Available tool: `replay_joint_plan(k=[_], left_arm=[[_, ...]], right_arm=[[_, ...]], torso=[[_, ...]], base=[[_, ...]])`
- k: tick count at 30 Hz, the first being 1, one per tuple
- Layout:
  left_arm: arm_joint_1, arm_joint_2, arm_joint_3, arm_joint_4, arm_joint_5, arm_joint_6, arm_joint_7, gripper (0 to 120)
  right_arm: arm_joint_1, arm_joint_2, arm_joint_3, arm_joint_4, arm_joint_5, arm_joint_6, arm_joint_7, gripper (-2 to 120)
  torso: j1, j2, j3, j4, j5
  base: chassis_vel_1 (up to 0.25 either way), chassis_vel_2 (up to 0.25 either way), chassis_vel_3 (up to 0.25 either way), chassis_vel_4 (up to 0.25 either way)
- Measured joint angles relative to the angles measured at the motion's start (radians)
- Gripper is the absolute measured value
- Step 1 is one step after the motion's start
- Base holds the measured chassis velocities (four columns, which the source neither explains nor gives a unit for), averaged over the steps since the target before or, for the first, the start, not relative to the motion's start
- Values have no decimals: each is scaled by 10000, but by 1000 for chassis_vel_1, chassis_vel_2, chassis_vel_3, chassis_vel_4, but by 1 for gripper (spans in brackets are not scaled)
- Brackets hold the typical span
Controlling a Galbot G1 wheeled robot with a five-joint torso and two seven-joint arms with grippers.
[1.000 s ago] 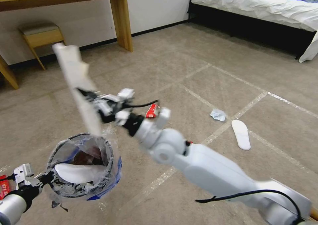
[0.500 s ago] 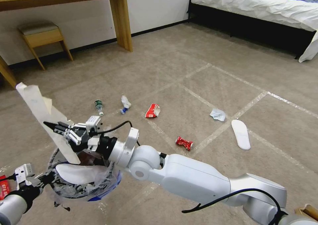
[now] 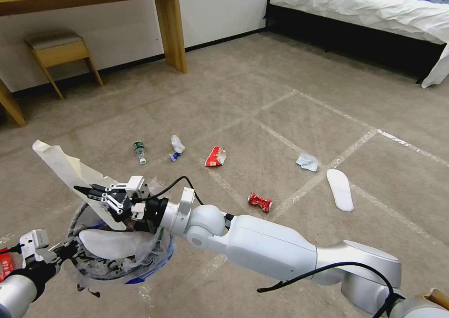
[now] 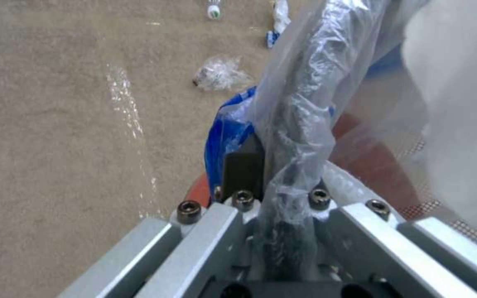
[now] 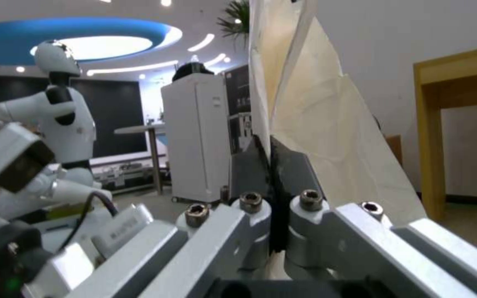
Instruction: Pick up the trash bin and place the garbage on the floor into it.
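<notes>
The trash bin (image 3: 154, 257), lined with clear-and-blue plastic, hangs low at the left, and my left gripper (image 3: 64, 252) is shut on its rim (image 4: 296, 136). A white insole (image 3: 110, 244) lies inside it. My right gripper (image 3: 89, 191) reaches across over the bin's far edge, shut on a cream paper bag (image 3: 63, 166) that slants up and to the left. The right wrist view shows the paper bag (image 5: 321, 124) pinched between the shut fingers (image 5: 252, 165). On the floor lie a green-labelled bottle (image 3: 139, 150), a crumpled wrapper (image 3: 177, 146), a red wrapper (image 3: 216, 156), a crushed red can (image 3: 259, 202), crumpled paper (image 3: 307, 162) and another insole (image 3: 340, 189).
A wooden desk leg (image 3: 170, 28) and a stool (image 3: 61, 51) stand by the far wall. A bed (image 3: 374, 9) is at the back right. Clear plastic (image 4: 219, 74) lies on the carpet beside the bin. A red item (image 3: 3, 264) sits at the left edge.
My right arm has swung left and down with the paper bag, from high over the floor to just above the bin's far rim. The bin and left gripper have stayed put.
</notes>
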Motion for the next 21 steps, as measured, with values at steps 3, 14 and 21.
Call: replay_joint_plan(k=[3, 14, 21], left_arm=[[15, -3, -12, -10, -5, 0, -1, 1], [-27, 31, -98, -4, -145, 0, -70, 1], [-73, 33, -96, 36, -171, 0, -130, 1]], right_arm=[[-1, 30, 0, -105, -68, 69, -76, 0], [-271, 42, -146, -486, -501, 434, -294, 0], [-648, -113, -280, -424, -833, 593, -332, 0]], torso=[[0, 0, 0, 0, 0], [0, 0, 0, -1, 0], [0, 0, 0, -1, 0]], base=[[0, 0, 0, 0], [0, 0, 0, 0], [0, 0, 0, 0]])
